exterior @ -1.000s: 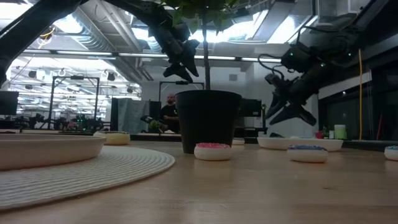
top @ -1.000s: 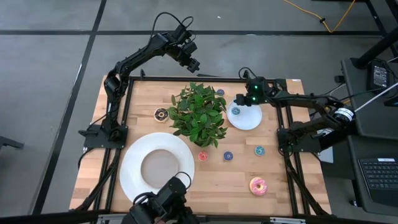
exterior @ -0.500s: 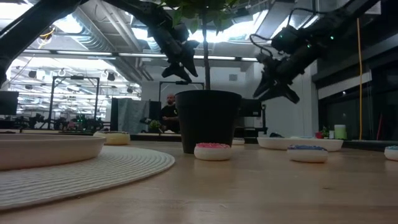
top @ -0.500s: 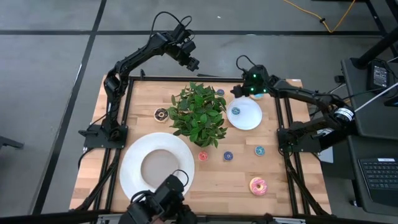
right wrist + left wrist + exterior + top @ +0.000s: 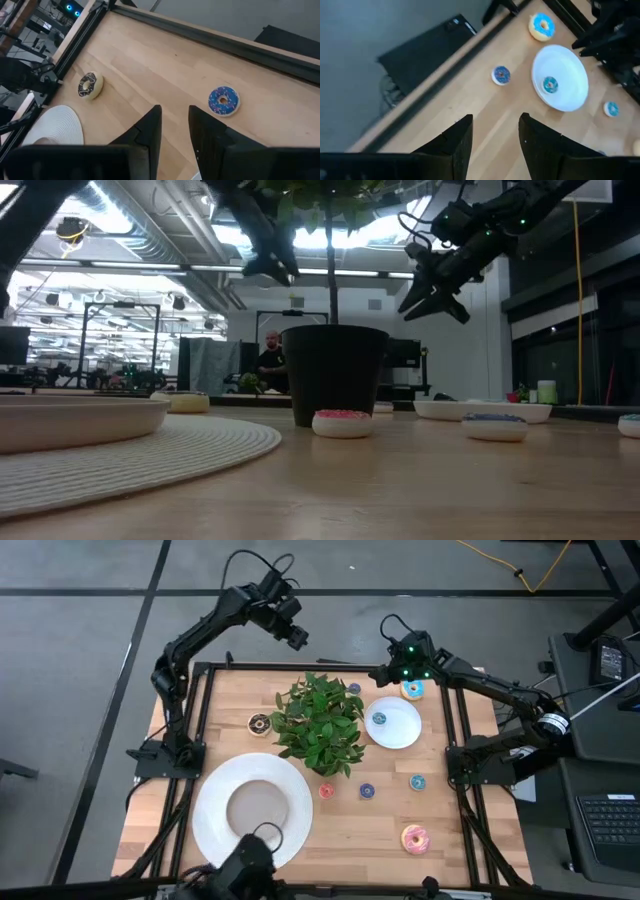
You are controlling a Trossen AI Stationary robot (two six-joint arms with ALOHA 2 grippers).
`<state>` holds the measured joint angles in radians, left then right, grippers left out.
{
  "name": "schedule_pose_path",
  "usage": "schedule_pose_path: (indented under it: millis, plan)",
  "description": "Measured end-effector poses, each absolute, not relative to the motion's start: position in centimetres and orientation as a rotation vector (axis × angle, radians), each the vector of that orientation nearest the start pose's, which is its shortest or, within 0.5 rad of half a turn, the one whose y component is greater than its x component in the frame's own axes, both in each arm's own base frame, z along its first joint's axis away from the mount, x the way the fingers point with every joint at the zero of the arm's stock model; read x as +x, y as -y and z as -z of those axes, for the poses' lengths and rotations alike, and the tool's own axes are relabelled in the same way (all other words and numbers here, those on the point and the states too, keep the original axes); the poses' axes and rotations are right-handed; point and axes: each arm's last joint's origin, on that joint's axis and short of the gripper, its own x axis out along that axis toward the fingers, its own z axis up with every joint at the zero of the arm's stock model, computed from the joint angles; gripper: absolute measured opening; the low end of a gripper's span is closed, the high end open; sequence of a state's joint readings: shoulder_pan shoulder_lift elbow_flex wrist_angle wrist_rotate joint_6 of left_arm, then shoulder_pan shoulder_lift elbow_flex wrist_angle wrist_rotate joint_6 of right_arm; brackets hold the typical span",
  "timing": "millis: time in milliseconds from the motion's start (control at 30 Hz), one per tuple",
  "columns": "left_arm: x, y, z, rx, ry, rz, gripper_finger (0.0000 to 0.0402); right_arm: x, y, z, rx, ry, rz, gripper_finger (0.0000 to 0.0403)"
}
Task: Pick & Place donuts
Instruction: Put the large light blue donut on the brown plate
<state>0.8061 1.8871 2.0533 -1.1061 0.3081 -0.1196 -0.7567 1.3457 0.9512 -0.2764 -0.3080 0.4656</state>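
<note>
A light-blue-frosted donut (image 5: 412, 690) lies near the far right edge, a chocolate donut (image 5: 259, 723) left of the plant, and a pink donut (image 5: 415, 838) near the front right. A tiny teal donut (image 5: 379, 719) lies in the small white plate (image 5: 400, 733). Other tiny donuts lie on the wood: blue (image 5: 353, 689), red (image 5: 327, 791), blue (image 5: 367, 791), teal (image 5: 417, 781). My left gripper (image 5: 296, 638) hangs open, high over the far edge. My right gripper (image 5: 380, 675) hovers open, with a narrow gap, above the far rim of the small plate; nothing is between its fingers (image 5: 150, 131).
A potted plant (image 5: 318, 720) stands in the middle of the table between the arms. A beige-grey plate (image 5: 212, 825) on a large white ribbed mat fills the front left. A black frame (image 5: 330, 665) runs along the table's edges.
My right gripper has risen from just over the small plate, gone a little toward the far edge and rolled, uncovering the light-blue donut. My left gripper has gone up and slightly toward the table's left. No donut has moved.
</note>
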Motion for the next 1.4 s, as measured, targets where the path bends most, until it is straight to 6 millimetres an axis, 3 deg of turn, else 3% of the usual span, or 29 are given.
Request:
schedule_pose_path:
  millis: [400, 767, 1033, 1167, 1400]
  plan:
    - [23.7, -23.7, -42.4, -0.562, -0.707, -0.675, 0.0154, 21.4, 18.7, -26.3, 0.807, -0.49, 0.488, 0.0101]
    - [21.0, -19.0, -45.4, -0.529, -0.704, -0.782, 0.0195, 20.6, 18.0, -25.2, 0.813, -0.64, 0.495, 0.0155]
    - [21.4, -16.7, -46.0, -0.507, -0.713, -0.715, 0.0205, 19.4, 18.7, -24.6, 0.802, -0.688, 0.828, 0.0155]
    - [21.7, -16.2, -46.0, -0.49, -0.723, -0.692, 0.0205, 17.7, 19.9, -24.4, 0.839, -0.68, 1.036, 0.0155]
    - [21.9, -16.1, -46.0, -0.428, -0.744, -0.659, 0.0205, 14.3, 21.8, -24.0, 0.955, -0.664, 1.222, 0.0155]
